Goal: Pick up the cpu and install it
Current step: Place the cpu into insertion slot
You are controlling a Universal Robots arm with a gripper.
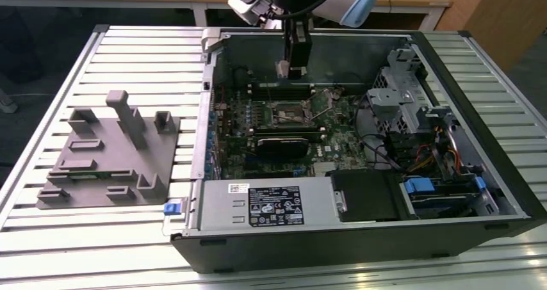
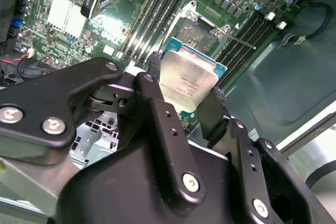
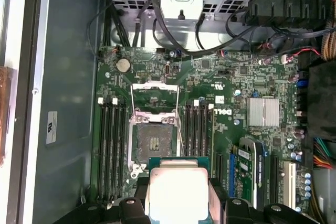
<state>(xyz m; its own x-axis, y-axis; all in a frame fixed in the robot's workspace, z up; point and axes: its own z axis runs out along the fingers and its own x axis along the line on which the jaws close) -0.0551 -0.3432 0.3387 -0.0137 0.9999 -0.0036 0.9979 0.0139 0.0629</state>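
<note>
On a slatted table [image 1: 102,251], at the exterior view's left: tray [image 1: 94,175], just beside an open computer case [image 1: 359,245] taking up the centre and right of the frame. Inside the case, motherboard [image 1: 342,143] lying flat at centre, socket [image 1: 289,114] on it, with memory slots [image 3: 110,150] on both sides in the first wrist view. Power supply [image 1: 265,203] along the lower edge of the case, drive cage [image 1: 410,98] at right. At upper centre, above the socket and apart from it: gripper [image 1: 291,69], with cpu [image 2: 188,80] clamped between its fingers [image 2: 157,108]
</note>
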